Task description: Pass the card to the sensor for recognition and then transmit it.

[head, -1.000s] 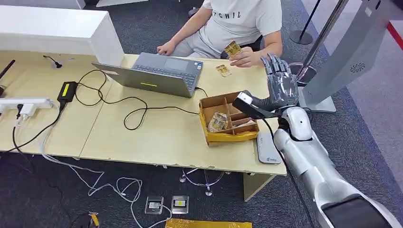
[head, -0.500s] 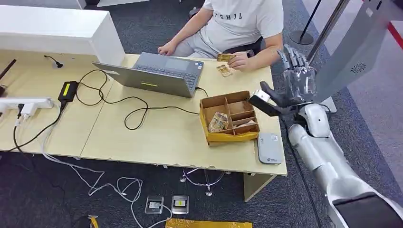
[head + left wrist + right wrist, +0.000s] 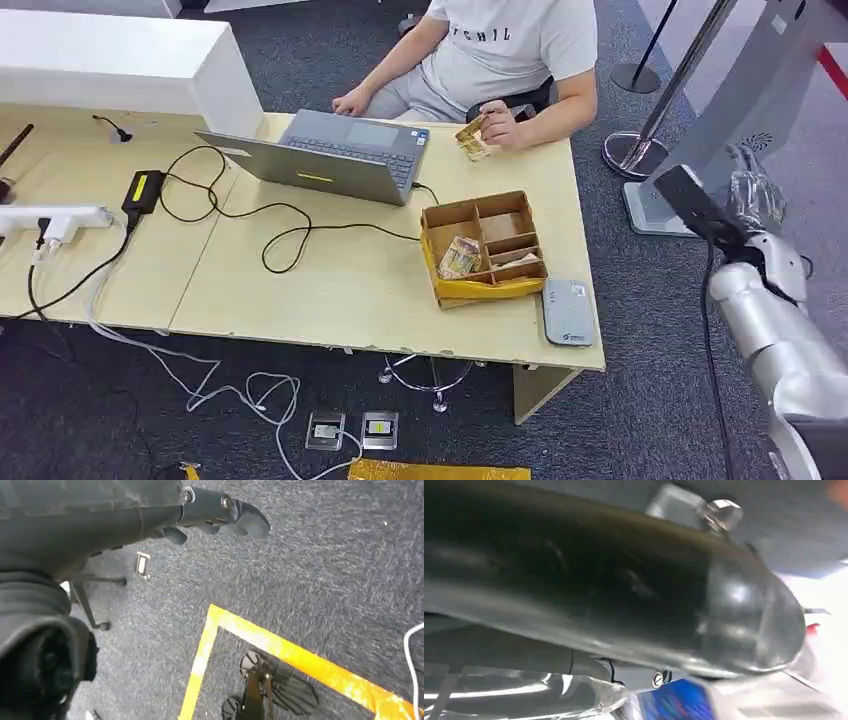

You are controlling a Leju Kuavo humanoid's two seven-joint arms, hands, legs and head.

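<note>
Card [image 3: 471, 133] in person's hand [image 3: 497, 124]; right hand [image 3: 755, 195] fingers' state unclear; shirt [image 3: 505, 45] reads "CHIL".

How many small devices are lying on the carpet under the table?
2: a grey device and a device with a yellow face, side by side on the carpet below the table's front edge. Others may be hidden.

Overhead lighting was bright and even, with soft shadows. The right hand [image 3: 755, 195] showed motion blur; the right wrist view was heavily smeared.
</note>
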